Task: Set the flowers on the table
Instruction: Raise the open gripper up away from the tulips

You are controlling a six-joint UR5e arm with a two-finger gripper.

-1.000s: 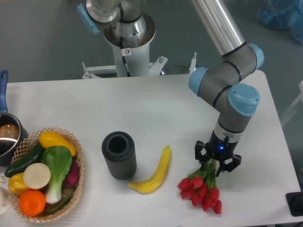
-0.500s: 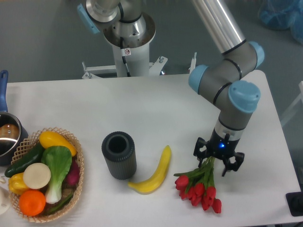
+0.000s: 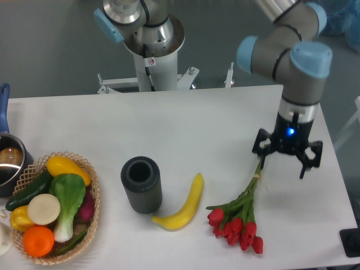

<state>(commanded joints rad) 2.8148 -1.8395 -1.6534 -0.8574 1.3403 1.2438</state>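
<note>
The flowers [image 3: 238, 220], a bunch of red tulip buds with green stems, lie flat on the white table [image 3: 185, 129] near its front right. Their stems point up and to the right, toward the gripper. My gripper [image 3: 287, 162] hangs above the stem end, lifted clear of the bunch. Its fingers are spread open and nothing is between them.
A yellow banana [image 3: 183, 205] lies just left of the flowers. A dark grey cylinder vase [image 3: 141, 184] stands left of the banana. A wicker basket [image 3: 93, 216] of vegetables and a pot [image 3: 11, 163] sit at the far left. The table's right edge is close to the gripper.
The gripper let go of the flowers and rose up and to the right. The flowers now rest on the table, with the long stems uncovered.
</note>
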